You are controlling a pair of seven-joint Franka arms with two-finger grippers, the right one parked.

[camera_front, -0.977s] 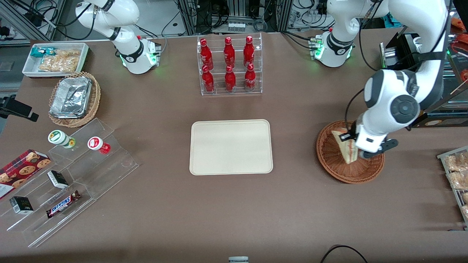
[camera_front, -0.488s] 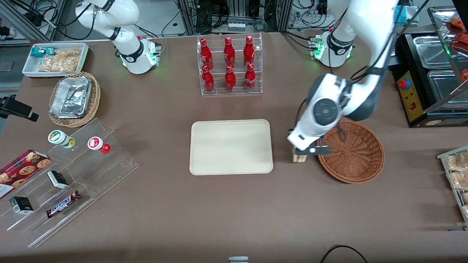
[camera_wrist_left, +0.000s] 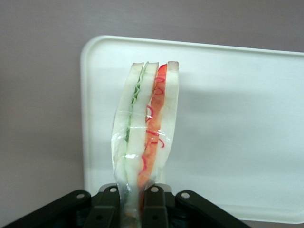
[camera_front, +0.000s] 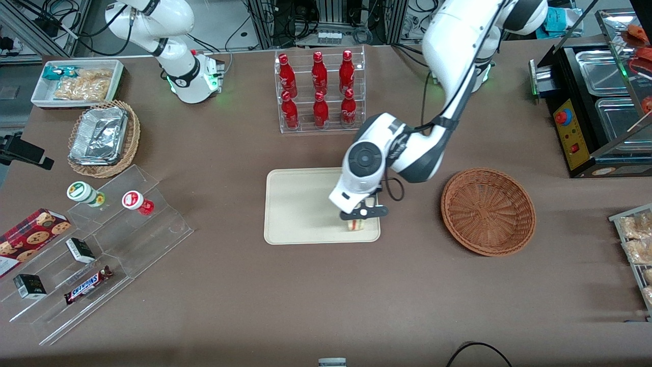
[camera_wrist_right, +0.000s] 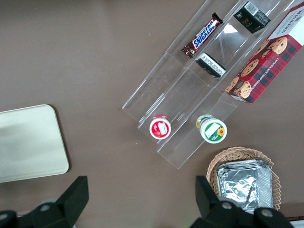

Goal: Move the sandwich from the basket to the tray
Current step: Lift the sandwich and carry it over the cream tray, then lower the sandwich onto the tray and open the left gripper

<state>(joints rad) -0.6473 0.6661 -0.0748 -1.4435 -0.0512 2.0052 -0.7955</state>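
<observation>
My left gripper [camera_front: 358, 217] is shut on the sandwich [camera_front: 356, 224], a wrapped wedge of pale bread with a red and green filling edge. It holds the sandwich over the cream tray [camera_front: 300, 204], near the tray's corner closest to the front camera and the basket. In the left wrist view the sandwich [camera_wrist_left: 145, 128] stands out from between the gripper [camera_wrist_left: 134, 209] fingers, with the tray [camera_wrist_left: 237, 133] below it. The reddish-brown wicker basket [camera_front: 488, 211] sits empty beside the tray, toward the working arm's end of the table.
A clear rack of red bottles [camera_front: 320, 90] stands farther from the front camera than the tray. A clear stepped shelf with snacks [camera_front: 102, 244], a lighter basket with foil trays [camera_front: 102, 137] and a white bin of snacks [camera_front: 76, 81] lie toward the parked arm's end.
The gripper lifted the sandwich out of the basket and carried it sideways across the table to above the tray. The basket is now empty.
</observation>
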